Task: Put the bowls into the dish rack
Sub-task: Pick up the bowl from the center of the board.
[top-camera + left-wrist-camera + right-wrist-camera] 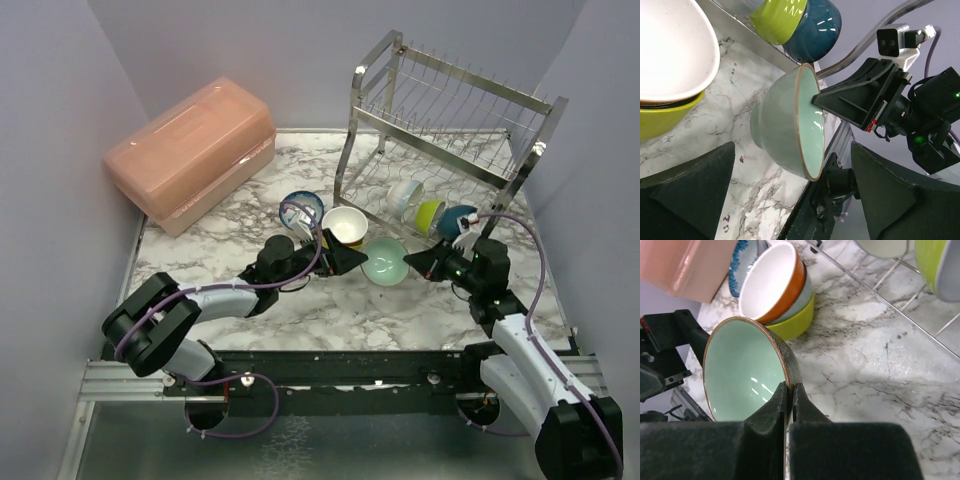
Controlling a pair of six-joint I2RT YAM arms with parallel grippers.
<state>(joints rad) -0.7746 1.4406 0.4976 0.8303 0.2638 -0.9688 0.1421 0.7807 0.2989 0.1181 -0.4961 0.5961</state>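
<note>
Marble-patterned table top (300,310) carried the work area, with the dish rack (450,120) at its far right corner. The right gripper (788,390) was fully closed on the near rim of the mint green bowl (385,265), one finger inside the bowl and one outside. Whether the bowl's foot was clear of the marble could not be determined. The rack's lower shelf lay just beyond and slightly right of the held bowl, already holding a cream bowl (405,195), a lime bowl (430,213) and a teal bowl (458,220). The right arm was judged the nearer arm to the rack. The left gripper (345,258) stood at full spread and empty, just left of the mint green bowl, beside the white bowl stack (345,225).
</note>
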